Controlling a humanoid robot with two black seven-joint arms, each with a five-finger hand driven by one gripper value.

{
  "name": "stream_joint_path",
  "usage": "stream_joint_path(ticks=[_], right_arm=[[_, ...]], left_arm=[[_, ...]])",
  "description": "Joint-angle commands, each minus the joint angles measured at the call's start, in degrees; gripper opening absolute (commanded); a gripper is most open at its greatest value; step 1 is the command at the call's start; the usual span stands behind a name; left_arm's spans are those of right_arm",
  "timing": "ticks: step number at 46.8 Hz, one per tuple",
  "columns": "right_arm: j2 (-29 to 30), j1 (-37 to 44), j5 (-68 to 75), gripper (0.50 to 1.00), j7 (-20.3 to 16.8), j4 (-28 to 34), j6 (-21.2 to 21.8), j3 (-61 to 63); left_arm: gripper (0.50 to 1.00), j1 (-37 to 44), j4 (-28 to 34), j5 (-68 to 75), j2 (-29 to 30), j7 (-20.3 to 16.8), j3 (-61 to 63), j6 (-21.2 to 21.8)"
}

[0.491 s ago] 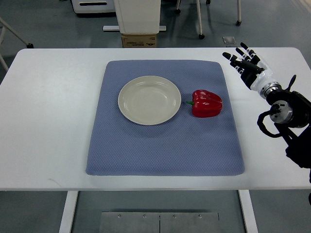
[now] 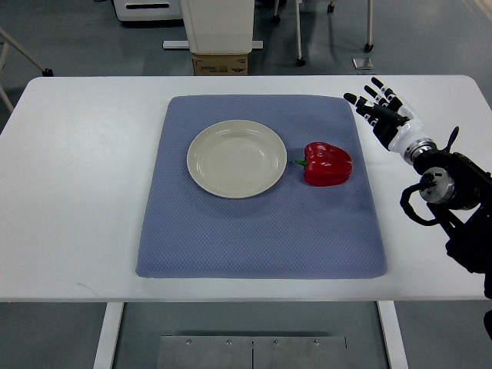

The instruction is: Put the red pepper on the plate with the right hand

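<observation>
A red pepper [image 2: 327, 164] with a short green stem lies on a blue mat [image 2: 260, 231], just right of a cream plate [image 2: 237, 158] that holds nothing. My right hand [image 2: 375, 108] comes in from the right edge and hovers over the white table, up and to the right of the pepper, near the mat's far right corner. Its fingers [image 2: 361, 102] are spread and hold nothing. The hand is clear of the pepper. The left arm is out of the picture.
The white table [image 2: 77, 184] extends well beyond the mat on both sides. Behind its far edge stand a white cabinet [image 2: 219, 23] with a cardboard box [image 2: 221, 64] below it, and chair legs on castors [image 2: 300, 60].
My right hand has shifted slightly left and nearer, closer to the mat's right edge. The pepper and plate have not moved.
</observation>
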Motion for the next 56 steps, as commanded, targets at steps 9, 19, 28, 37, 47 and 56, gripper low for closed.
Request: stream_joint_path(ticks=[9, 19, 28, 37, 47, 56], right_arm=[[-0.1, 0.1, 0.0, 1.000, 0.0, -0.1, 0.0, 0.1], [-0.2, 0.8, 0.0, 1.000, 0.1, -0.1, 0.0, 0.1], [0.0, 0.8, 0.0, 1.000, 0.1, -0.1, 0.0, 0.1], [0.4, 0.8, 0.0, 1.000, 0.1, -0.1, 0.0, 0.1], [0.4, 0.9, 0.0, 1.000, 0.1, -0.2, 0.0, 0.1], [0.3, 0.9, 0.0, 1.000, 0.1, -0.2, 0.0, 0.1]], left_arm=[[1.000, 0.0, -0.1, 0.0, 0.0, 0.0, 0.1, -0.1], [1.000, 0.1, -0.1, 0.0, 0.0, 0.0, 0.1, -0.1], [1.000, 0.1, 0.0, 0.0, 0.0, 0.0, 0.1, -0.1], [1.000, 0.1, -0.1, 0.0, 0.0, 0.0, 0.1, -0.1], [1.000, 0.1, -0.1, 0.0, 0.0, 0.0, 0.1, -0.1], [1.000, 0.1, -0.1, 0.0, 0.0, 0.0, 0.1, -0.1]])
